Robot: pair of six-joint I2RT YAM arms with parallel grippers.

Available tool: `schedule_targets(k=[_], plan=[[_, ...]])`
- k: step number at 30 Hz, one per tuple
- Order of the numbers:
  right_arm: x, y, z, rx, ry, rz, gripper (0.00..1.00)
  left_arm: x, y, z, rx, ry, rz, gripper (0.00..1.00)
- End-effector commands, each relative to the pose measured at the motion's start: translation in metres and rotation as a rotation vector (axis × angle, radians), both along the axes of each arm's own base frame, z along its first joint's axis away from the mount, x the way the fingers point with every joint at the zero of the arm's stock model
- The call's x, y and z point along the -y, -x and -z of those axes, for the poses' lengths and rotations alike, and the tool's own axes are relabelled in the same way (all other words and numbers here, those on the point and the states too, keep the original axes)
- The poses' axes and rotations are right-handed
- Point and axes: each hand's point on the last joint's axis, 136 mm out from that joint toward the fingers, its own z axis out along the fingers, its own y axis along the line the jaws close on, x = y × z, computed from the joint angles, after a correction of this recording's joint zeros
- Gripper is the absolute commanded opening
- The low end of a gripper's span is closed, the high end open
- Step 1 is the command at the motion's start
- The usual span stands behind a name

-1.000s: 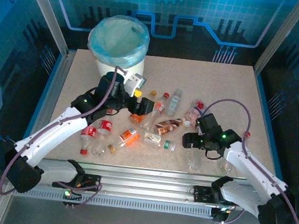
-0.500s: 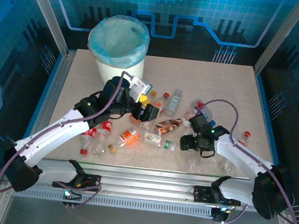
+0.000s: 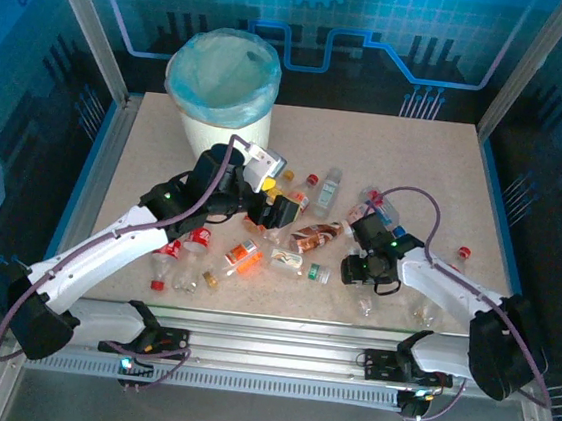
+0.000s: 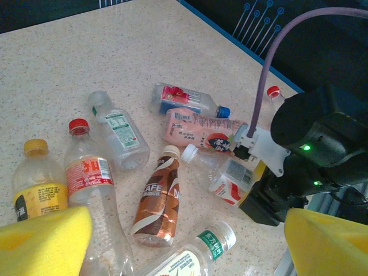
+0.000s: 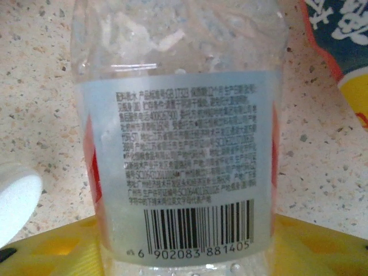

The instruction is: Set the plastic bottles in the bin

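Left hand [image 4: 187, 244]: fingers [image 4: 46, 241] spread, nothing held. Right hand [image 5: 184, 253]: clear bottle [image 5: 178, 144] set between fingers; clamping cannot be told.

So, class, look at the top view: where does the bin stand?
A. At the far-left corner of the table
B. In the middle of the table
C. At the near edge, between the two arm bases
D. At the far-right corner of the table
A: the bin stands at the far-left corner of the table.
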Motion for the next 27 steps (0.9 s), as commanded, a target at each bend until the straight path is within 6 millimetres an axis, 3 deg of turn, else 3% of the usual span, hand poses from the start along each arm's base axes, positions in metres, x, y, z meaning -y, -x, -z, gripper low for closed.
schedule_targets(k=[1, 6, 9, 12, 16, 19, 22, 27], plan=[[-0.002, 0.006, -0.018, 0.025, -0.023, -0.025, 0.59, -0.002, -0.002, 0.000, 0.011, -0.028, -0.021, 0.88], [-0.007, 0.015, -0.055, 0.088, -0.100, -0.041, 0.56, -0.002, -0.008, -0.010, -0.037, 0.000, -0.072, 0.88], [-0.022, 0.014, -0.086, 0.163, -0.211, -0.082, 0.55, -0.001, -0.011, -0.024, -0.073, 0.026, -0.102, 0.88], [-0.046, 0.010, -0.124, 0.266, -0.351, -0.168, 0.53, -0.006, -0.016, -0.051, -0.078, 0.078, -0.161, 0.88], [-0.073, 0.001, -0.181, 0.431, -0.485, -0.293, 0.52, -0.014, -0.016, -0.101, -0.071, 0.209, -0.196, 0.88], [-0.092, -0.004, -0.217, 0.543, -0.561, -0.396, 0.52, -0.021, -0.014, -0.126, -0.115, 0.323, -0.192, 0.88], [-0.113, -0.006, -0.249, 0.638, -0.632, -0.504, 0.51, -0.029, -0.014, -0.138, -0.159, 0.417, -0.181, 0.86], [-0.142, -0.005, -0.283, 0.756, -0.686, -0.637, 0.51, -0.036, -0.010, -0.135, -0.236, 0.480, -0.161, 0.81]])
